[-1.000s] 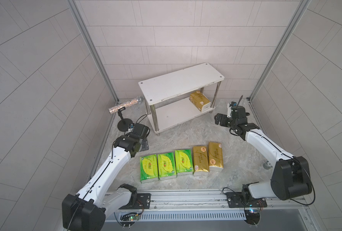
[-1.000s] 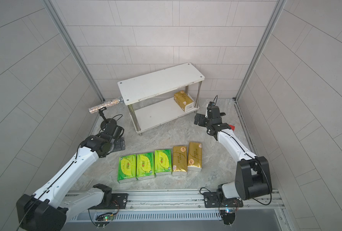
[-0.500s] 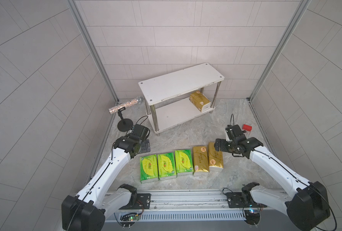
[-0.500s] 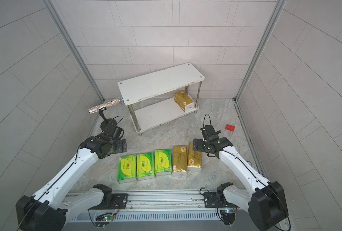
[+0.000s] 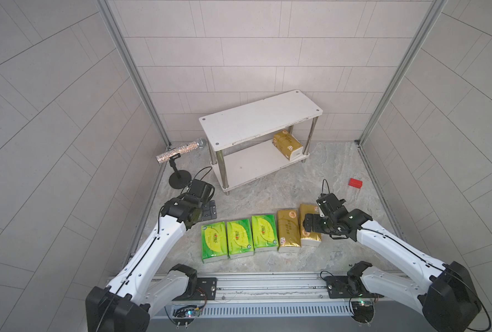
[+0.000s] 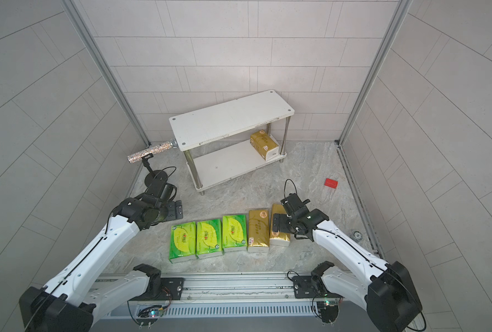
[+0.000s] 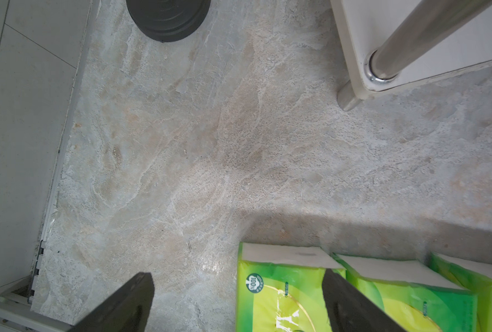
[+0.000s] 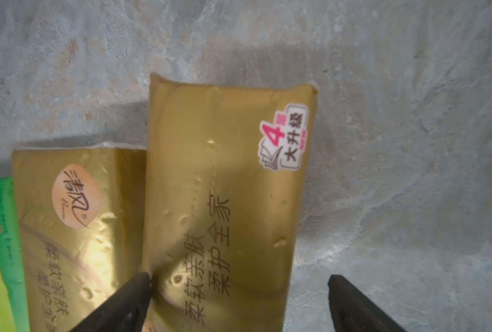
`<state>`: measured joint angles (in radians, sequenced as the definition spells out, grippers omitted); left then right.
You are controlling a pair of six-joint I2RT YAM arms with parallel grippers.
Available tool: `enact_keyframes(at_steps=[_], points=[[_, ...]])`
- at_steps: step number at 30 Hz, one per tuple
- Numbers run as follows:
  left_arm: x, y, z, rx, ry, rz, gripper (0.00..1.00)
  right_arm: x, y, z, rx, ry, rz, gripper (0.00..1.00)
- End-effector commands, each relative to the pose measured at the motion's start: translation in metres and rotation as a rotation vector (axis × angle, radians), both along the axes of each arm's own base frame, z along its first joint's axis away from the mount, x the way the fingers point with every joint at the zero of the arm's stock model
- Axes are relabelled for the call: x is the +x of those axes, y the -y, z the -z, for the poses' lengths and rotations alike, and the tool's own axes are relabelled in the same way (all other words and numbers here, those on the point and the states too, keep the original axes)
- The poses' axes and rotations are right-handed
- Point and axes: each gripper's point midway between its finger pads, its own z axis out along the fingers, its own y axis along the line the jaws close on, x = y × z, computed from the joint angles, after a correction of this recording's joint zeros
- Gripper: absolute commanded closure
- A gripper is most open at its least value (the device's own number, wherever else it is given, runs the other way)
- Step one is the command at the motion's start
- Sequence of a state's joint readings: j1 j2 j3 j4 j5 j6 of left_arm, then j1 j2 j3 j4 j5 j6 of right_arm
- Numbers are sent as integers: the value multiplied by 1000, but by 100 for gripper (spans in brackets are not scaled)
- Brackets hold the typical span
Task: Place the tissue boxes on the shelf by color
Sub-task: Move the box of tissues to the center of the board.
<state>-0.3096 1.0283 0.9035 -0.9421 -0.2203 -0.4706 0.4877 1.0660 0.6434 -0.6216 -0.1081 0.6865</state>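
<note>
Read clock directions in a top view, with 12 o'clock at the back wall.

**Task item and end effector.** The end gold pack (image 5: 307, 209) lies flat on the floor (image 5: 267, 198) at the 3 o'clock end of a five-pack row. The right gripper (image 8: 239, 276) is positioned over its middle with the jaws spread wide, straddling the pack. In the right wrist view, one fingertip (image 8: 135, 296) touches the pack's edge at the seam with the second gold pack (image 5: 288, 231). The other fingertip (image 8: 342, 296) stands clear of the outer side, over bare floor. Nothing is gripped. The end gold pack sits slightly further toward 12 o'clock than its neighbour and touches it side by side.

**Markings.** The end gold pack carries a sticker reading "4" and "大升级", and the printed lines "柔软亲肤 柔护全家". The second gold pack bears an orange oval logo in script.

**Surroundings.**
- The three green packs (image 5: 240, 237) continue the row toward 9 o'clock.
- The left gripper (image 7: 236, 274) hovers at the 9 o'clock end of the row with the jaws wide apart and empty. One finger is over the end green pack (image 7: 282, 287), which shows a "100%" badge.
- The shelf (image 5: 256, 120) stands at 12 o'clock. A third gold pack (image 5: 287, 143) lies on the 3 o'clock end of its lower board.
- The microphone (image 5: 178, 149) stands at 10 o'clock.
- The red block (image 5: 355, 183) lies at 2 o'clock.
</note>
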Motion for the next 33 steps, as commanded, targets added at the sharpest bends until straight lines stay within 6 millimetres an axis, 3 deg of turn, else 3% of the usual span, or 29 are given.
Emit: enact_keyframes(at_steps=[1, 5, 11, 25, 30, 33], points=[[-7, -3, 3, 11, -20, 5, 0, 11, -10, 3, 33, 21, 9, 6], [-6, -5, 2, 18, -16, 3, 0, 21, -15, 10, 20, 19, -7, 14], [-7, -7, 0, 26, 0, -8, 0, 54, -1, 13, -65, 29, -31, 18], [0, -12, -6, 52, 28, -29, 0, 166, -18, 19, -46, 58, -205, 16], [1, -16, -10, 75, 41, -31, 0, 191, -23, -4, -56, 164, -232, 9], [2, -17, -10, 84, 40, -34, 0, 191, -21, -21, -59, 219, -227, 3]])
